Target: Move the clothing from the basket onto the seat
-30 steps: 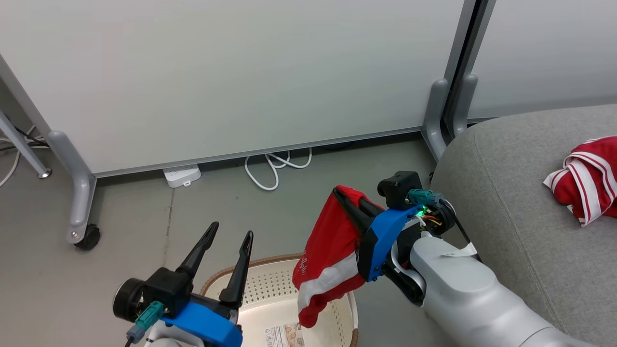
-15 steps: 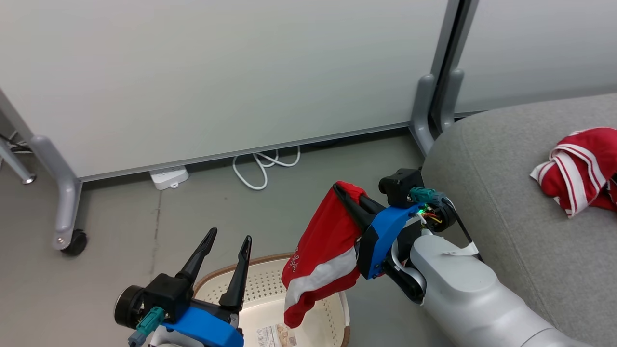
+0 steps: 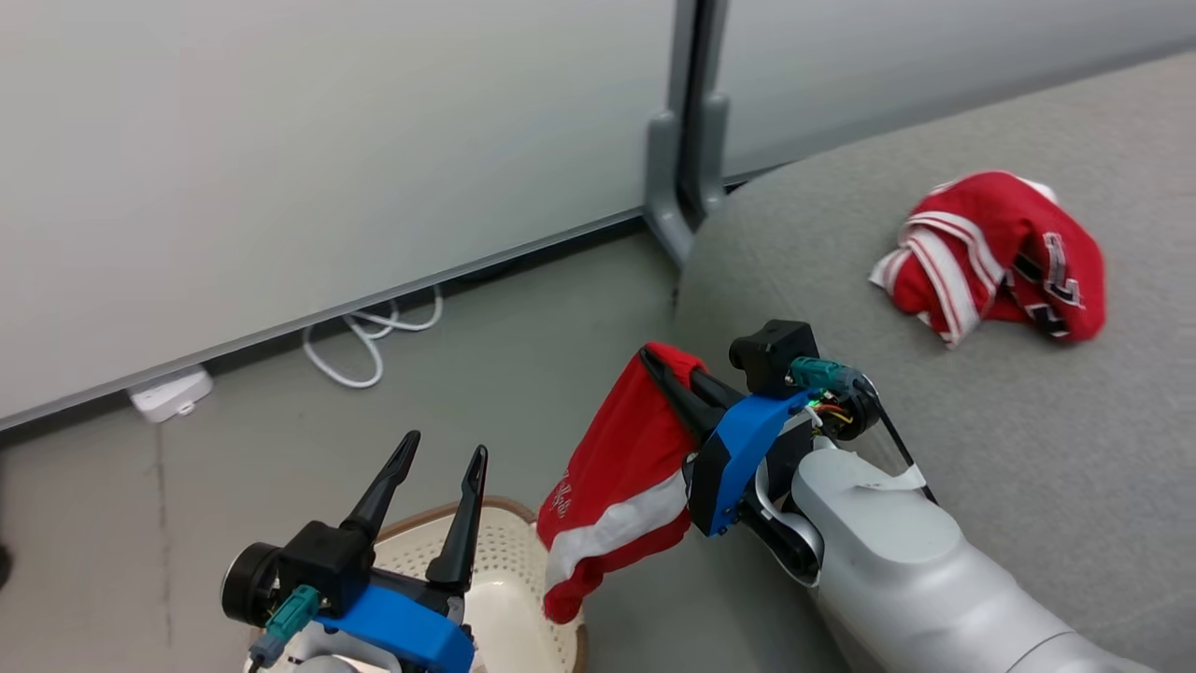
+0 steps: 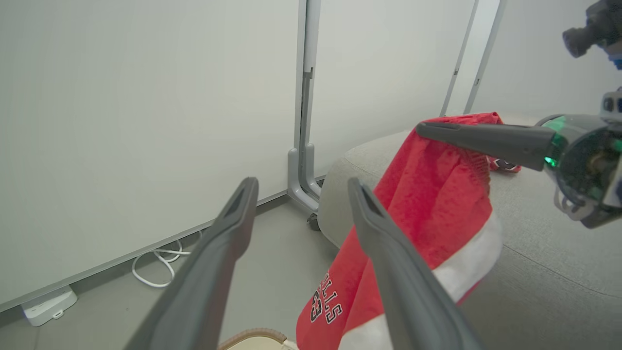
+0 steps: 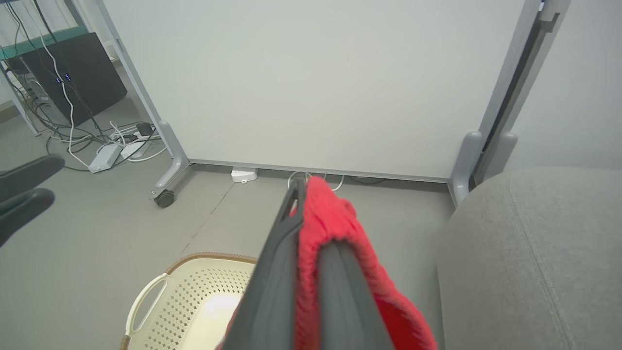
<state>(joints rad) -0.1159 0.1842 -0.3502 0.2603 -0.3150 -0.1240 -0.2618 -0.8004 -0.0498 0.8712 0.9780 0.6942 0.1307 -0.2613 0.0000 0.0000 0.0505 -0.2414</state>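
Note:
My right gripper (image 3: 648, 355) is shut on a red garment (image 3: 617, 477) with a white stripe and lettering. It hangs in the air between the basket and the seat's rounded edge. In the right wrist view the red cloth (image 5: 333, 221) is bunched between the closed fingers. The cream basket (image 3: 509, 561) with a brown rim stands on the floor below, its inside (image 5: 194, 296) showing no clothing. Another red garment (image 3: 995, 257) with white stripes lies crumpled on the grey seat (image 3: 934, 421). My left gripper (image 3: 447, 447) is open and holds nothing above the basket's near side.
Pale partition panels stand behind, with grey feet (image 3: 687, 187) at the seat's corner. A white power strip (image 3: 168, 394) and a looped white cable (image 3: 369, 336) lie at the panel's base. A castor foot (image 5: 164, 198) and tangled cables (image 5: 97, 141) are at the far left.
The head camera has swung right, so more of the seat and the garment on it shows. Both grippers keep their places in the picture, the right still holding the red garment.

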